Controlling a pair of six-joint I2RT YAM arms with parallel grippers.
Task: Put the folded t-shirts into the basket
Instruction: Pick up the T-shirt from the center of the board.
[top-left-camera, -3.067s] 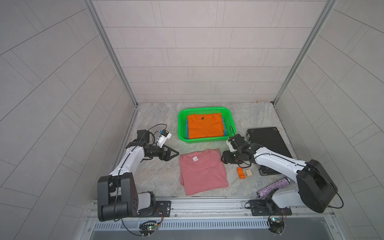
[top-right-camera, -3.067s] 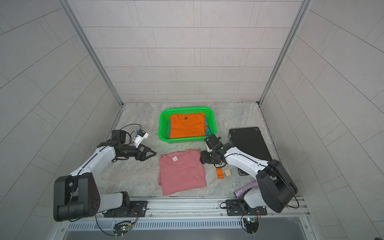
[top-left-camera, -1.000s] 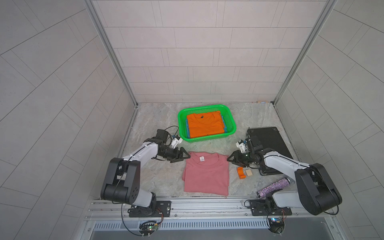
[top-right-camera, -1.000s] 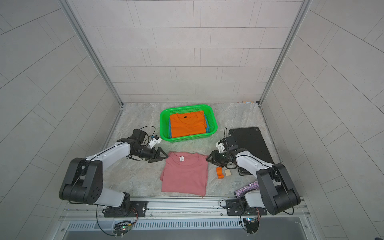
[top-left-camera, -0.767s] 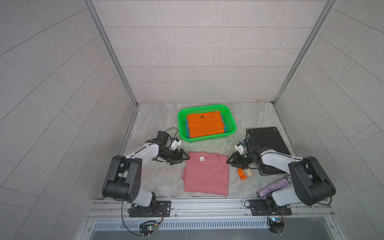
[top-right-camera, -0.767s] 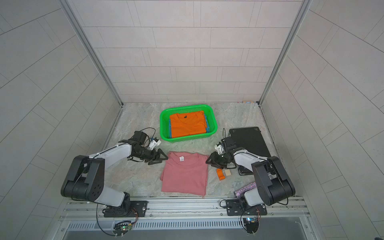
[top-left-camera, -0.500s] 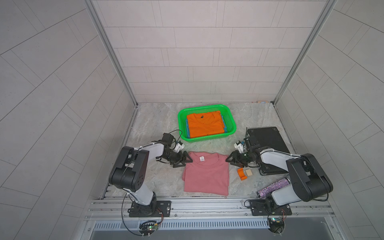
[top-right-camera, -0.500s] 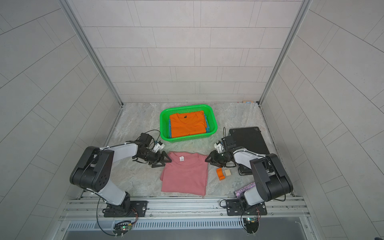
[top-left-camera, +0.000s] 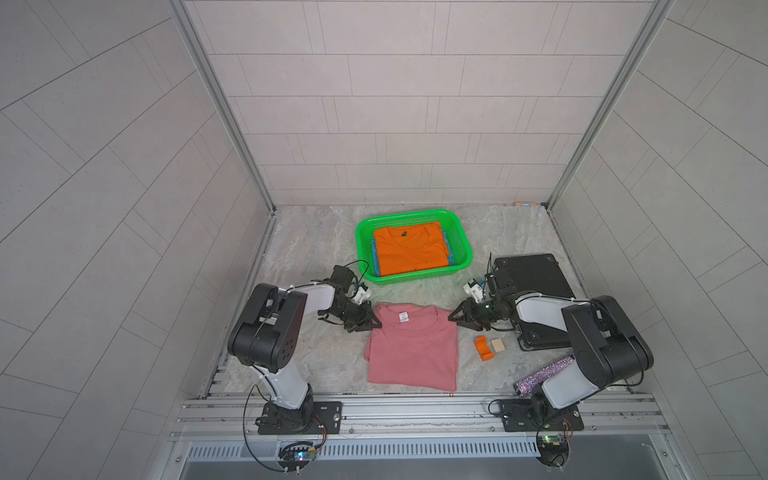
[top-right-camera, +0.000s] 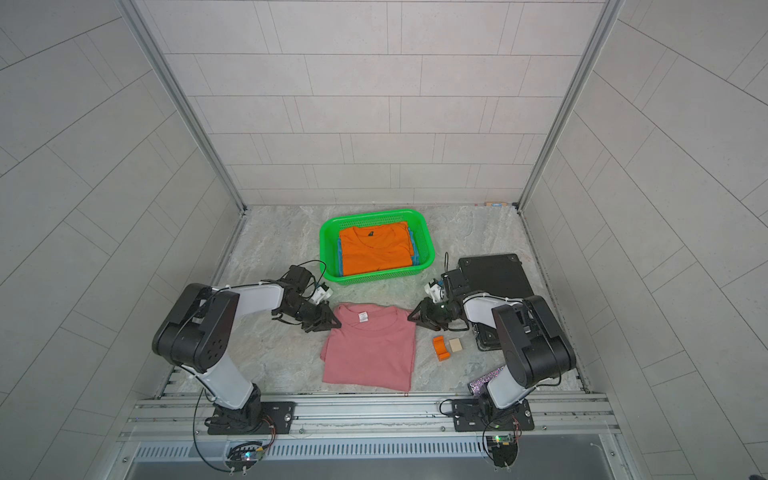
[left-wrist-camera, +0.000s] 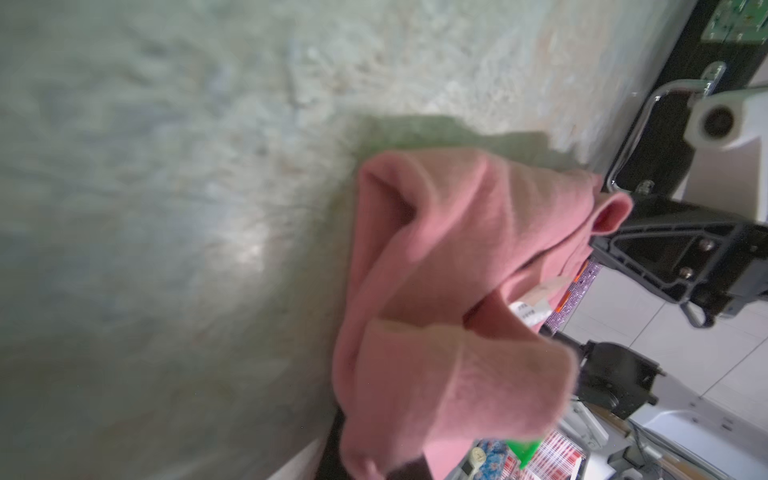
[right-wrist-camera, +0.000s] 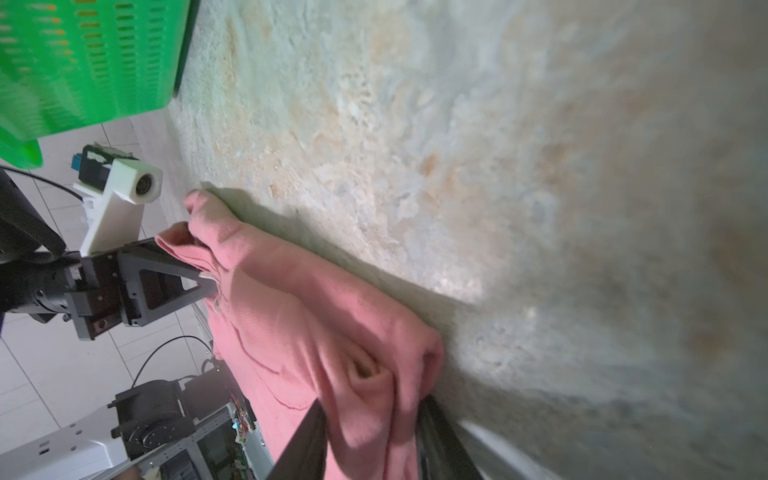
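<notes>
The marble tabletop carries everything. The pink t-shirt lies folded flat on it, in front of the green basket and outside of it, with its neck label toward the basket. The basket stands at the back of the table. Inside it the orange t-shirt lies on top, and the blue t-shirt shows only as thin edges under it. A flat black case lies on the right side, partly under the right arm.

The left gripper is at the back left corner of the pink t-shirt. In the right wrist view its jaws are closed on that corner. The right gripper is at the back right corner. Its fingers stand on both sides of a bunched fold of the pink cloth and press on it.

Near the front right a glittery roll lies. A small orange block and a beige block lie just beside each other, between the pink t-shirt and the case.
</notes>
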